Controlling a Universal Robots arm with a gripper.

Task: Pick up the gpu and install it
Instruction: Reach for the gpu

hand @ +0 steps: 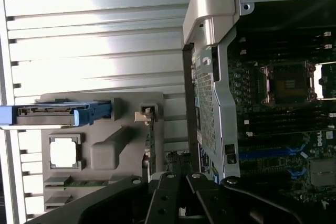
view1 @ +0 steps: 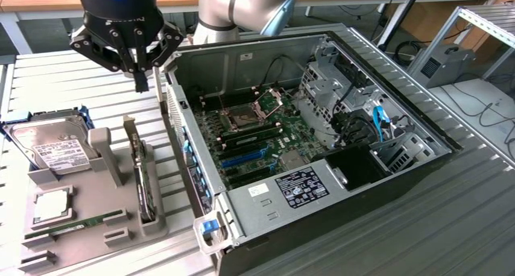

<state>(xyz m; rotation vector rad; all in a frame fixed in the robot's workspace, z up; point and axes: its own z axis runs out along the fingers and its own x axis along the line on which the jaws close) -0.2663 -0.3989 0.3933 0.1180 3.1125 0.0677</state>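
Note:
The gpu stands on its edge in a slot of the grey parts holder, beside the open computer case. In the wrist view the gpu appears edge-on, with its metal bracket end toward the holder's far side. My gripper hangs in the air above the holder's far end, close to the case's side wall. Its fingers are shut with nothing between them. The dark gripper sits over the gpu's near end in the wrist view. The motherboard lies exposed in the case, with blue slots.
A hard drive in a blue frame, a processor chip and a memory stick also rest on the holder. The case's raised side wall stands right next to the holder. Ribbed metal table lies behind.

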